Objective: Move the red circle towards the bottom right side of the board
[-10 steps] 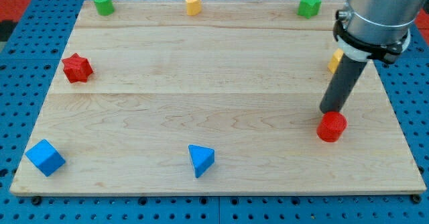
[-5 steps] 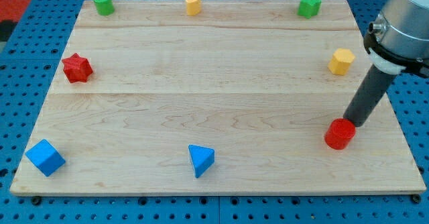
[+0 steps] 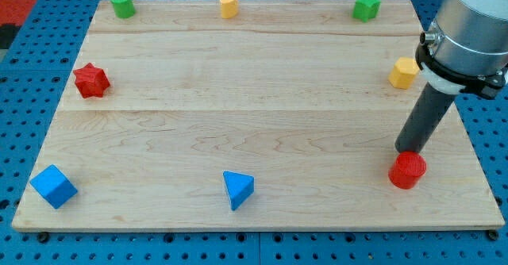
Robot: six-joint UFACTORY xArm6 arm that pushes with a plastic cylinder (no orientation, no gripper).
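The red circle [image 3: 407, 170] lies near the board's bottom right, a short way in from the right edge. My tip [image 3: 409, 148] stands right at the circle's upper edge, touching or almost touching it. The dark rod rises up and to the right from there into the grey arm body at the view's top right.
A yellow block [image 3: 403, 73] sits at the right edge, partly beside the arm. A green star [image 3: 366, 6], yellow block [image 3: 228, 4] and green circle [image 3: 121, 3] line the top edge. A red star [image 3: 90, 80] is at left. A blue cube [image 3: 54, 186] and blue triangle [image 3: 237, 189] sit along the bottom.
The red circle has slid down and to the right. My tip went right past its upper right side, then came back left to its top edge.
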